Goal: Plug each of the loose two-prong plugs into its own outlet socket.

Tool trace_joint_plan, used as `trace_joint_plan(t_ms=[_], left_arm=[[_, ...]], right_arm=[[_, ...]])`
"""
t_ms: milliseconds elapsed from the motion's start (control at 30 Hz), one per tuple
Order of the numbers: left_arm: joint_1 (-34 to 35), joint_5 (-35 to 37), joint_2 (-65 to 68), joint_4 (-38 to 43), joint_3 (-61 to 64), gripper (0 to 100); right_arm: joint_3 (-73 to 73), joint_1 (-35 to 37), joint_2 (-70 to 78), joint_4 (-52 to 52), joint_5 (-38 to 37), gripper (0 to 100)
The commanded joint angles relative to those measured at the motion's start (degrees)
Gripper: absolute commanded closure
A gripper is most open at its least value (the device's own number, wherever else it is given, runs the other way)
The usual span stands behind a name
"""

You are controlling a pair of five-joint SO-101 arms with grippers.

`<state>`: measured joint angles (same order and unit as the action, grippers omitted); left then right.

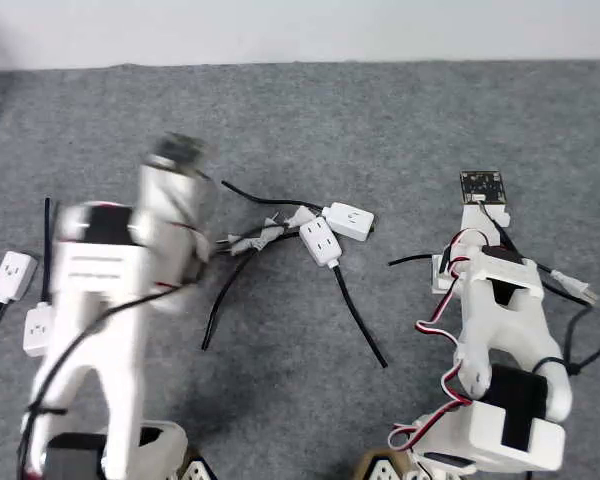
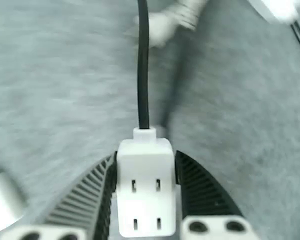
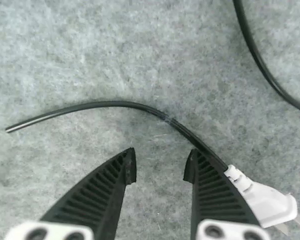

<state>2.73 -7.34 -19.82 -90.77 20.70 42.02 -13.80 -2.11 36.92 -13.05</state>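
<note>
My left gripper [image 2: 146, 162] is shut on a white outlet socket [image 2: 145, 195] by its two sides; slot face up, its black cable [image 2: 143, 70] runs away over the carpet. A blurred white plug [image 2: 166, 22] lies beyond that cable. In the high view the left arm [image 1: 170, 225] is blurred, just left of two white outlets [image 1: 320, 240] [image 1: 348, 220] with small plugs [image 1: 270, 233] beside them. My right gripper [image 3: 160, 160] stands open over bare carpet. A white two-prong plug [image 3: 267, 202] lies against the outside of one of its fingers [image 3: 210, 190], its black cord [image 3: 105, 106] curving off.
Two more white outlets [image 1: 13, 275] [image 1: 37, 328] lie at the table's left edge. Another white plug [image 1: 580, 287] with a black cord rests right of the right arm [image 1: 495, 310]. Black cables [image 1: 355, 310] cross the grey carpet mid-table. Another cord [image 3: 262, 60] passes farther off.
</note>
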Motion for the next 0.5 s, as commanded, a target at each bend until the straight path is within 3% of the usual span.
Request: trace_joint_plan(t_ms=[0,267,467], left_arm=[[15.0,-7.4,-3.0,-1.5,-8.0,99],[36.3,-24.9,0.4,2.1,-8.0,99],[44.0,-26.1,6.1,13.6,-8.1,99]], right_arm=[[-0.7,0.7,-0.2,-1.0,0.0,82.6],[-0.7,0.7,-0.2,-1.0,0.0,82.6],[-0.7,0.7,-0.2,-1.0,0.0,82.6]])
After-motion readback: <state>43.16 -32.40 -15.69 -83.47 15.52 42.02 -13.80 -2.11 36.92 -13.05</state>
